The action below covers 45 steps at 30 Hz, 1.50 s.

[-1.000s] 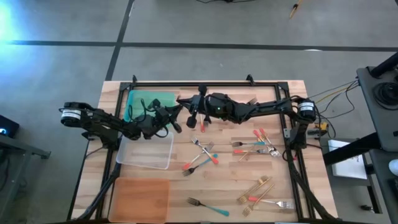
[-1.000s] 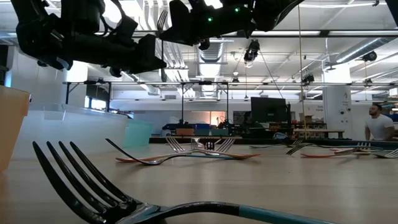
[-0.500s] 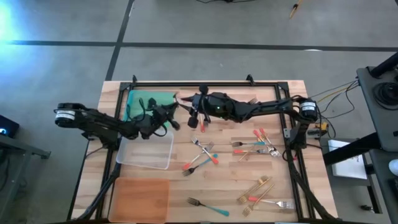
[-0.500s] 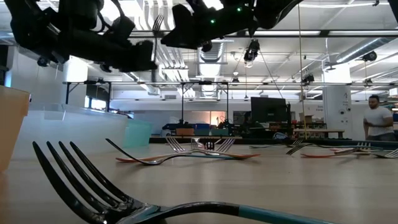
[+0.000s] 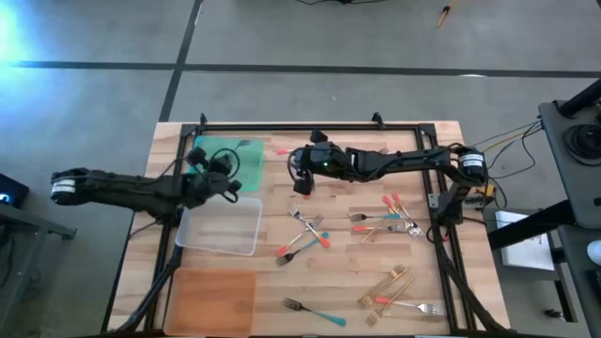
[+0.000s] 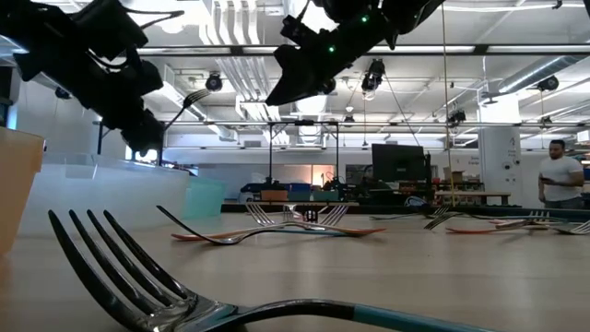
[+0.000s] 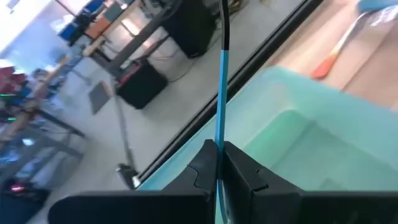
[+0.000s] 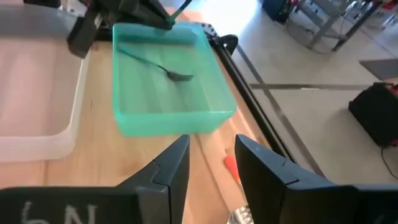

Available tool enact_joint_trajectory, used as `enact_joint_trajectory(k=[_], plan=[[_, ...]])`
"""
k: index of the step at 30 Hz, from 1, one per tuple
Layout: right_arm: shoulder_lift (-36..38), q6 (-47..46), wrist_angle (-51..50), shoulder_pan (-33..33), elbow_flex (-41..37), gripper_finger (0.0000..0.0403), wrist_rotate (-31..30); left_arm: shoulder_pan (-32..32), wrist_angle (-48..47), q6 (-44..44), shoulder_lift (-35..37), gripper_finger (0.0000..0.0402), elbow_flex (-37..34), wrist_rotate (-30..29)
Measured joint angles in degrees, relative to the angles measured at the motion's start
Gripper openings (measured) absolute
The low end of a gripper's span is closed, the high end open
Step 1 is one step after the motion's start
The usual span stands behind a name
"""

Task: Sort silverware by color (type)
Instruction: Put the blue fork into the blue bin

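Note:
My left gripper (image 5: 232, 178) is shut on a teal-handled fork (image 7: 219, 93) above the green tray (image 5: 218, 155). The fork's tines (image 6: 194, 95) point up and away from the fingers. My right gripper (image 8: 211, 163) hangs open and empty just right of the green tray (image 8: 168, 118), pointing toward it. A coral-handled fork (image 5: 282, 150) lies flat on the table between that tray and my right gripper. In the right wrist view a dark fork shape (image 8: 163, 67) shows on the tray's floor. It is a fork, not a shadow. My left gripper pinches the fork's teal handle (image 7: 219, 144) between its two fingers. The fork stands up across the fingertips at an angle to them, tines end farthest out and raised. It is lifted clear, over the green tray.
A clear tray (image 5: 221, 228) and an orange tray (image 5: 211, 300) lie nearer along the left side. Several forks are scattered mid-table (image 5: 305, 233) and at the right (image 5: 390, 221), with one teal fork (image 6: 277, 309) near the front edge. A black rail frame (image 5: 310, 129) borders the table.
My left gripper has drawn back toward the table's left edge with the teal fork and turned, so the tines now stand lower and farther left. My right gripper has tipped downward and stays near the tray's right side. The two grippers have come apart.

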<state>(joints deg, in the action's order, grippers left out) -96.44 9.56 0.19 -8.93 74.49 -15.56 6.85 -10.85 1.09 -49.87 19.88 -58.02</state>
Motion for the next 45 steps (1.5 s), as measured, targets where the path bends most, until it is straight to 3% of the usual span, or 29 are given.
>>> enact_joint_trajectory(k=[4,9,20,30,45], plan=[[0.0,-1.1,-0.4,0.0,0.0,0.011,0.0,2.9,0.4,-6.5,0.9,0.0,0.0,0.4],[0.0,-2.2,-0.5,0.0,0.0,0.0106,0.0,7.8,-0.3,-5.4,-1.6,0.0,0.0,6.1],[-0.1,-2.2,-2.3,0.0,0.0,0.0102,0.0,17.3,-2.0,-2.0,-13.1,0.0,2.7,7.8],[-0.2,-3.4,-3.1,0.0,0.0,0.01,0.0,17.4,-9.2,2.6,-19.9,0.0006,7.3,9.6],[0.3,-4.0,-6.3,-0.8,0.0,0.01,-0.6,17.3,-12.9,5.3,-15.3,0.0087,8.6,11.5]])
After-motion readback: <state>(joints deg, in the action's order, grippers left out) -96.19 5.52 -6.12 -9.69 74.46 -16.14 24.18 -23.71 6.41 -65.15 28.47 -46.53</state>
